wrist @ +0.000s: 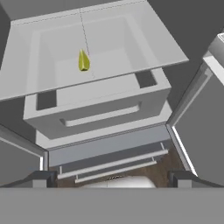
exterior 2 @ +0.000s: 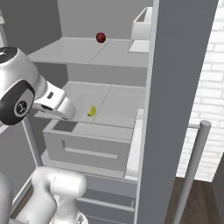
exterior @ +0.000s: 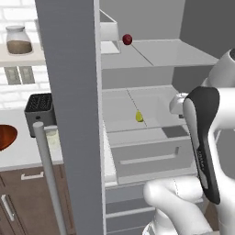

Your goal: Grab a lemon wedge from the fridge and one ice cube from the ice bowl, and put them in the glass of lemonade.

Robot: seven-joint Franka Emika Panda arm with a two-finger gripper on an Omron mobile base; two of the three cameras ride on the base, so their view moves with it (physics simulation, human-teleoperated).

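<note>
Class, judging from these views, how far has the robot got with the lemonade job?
Done: the fridge stands open. In hand: the open gripper faces the lemon wedge on a shelf, holding nothing. Left: grasp the wedge, fetch ice from the ice bowl, and drop both in the glass.

Dark red fruit (exterior: 127, 39) on upper shelf; black toaster (exterior: 39, 113), jar (exterior: 18, 40).

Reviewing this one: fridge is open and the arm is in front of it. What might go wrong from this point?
1. The lemon wedge is tiny and sits near the front edge of a flat shelf; the open end effector, not yet near it, may nudge it away rather than pinch it.
2. Reaching in, the arm could clip the drawer jutting out below that shelf.
3. The small dark red fruit on the upper shelf could be mistaken for the target.
</note>
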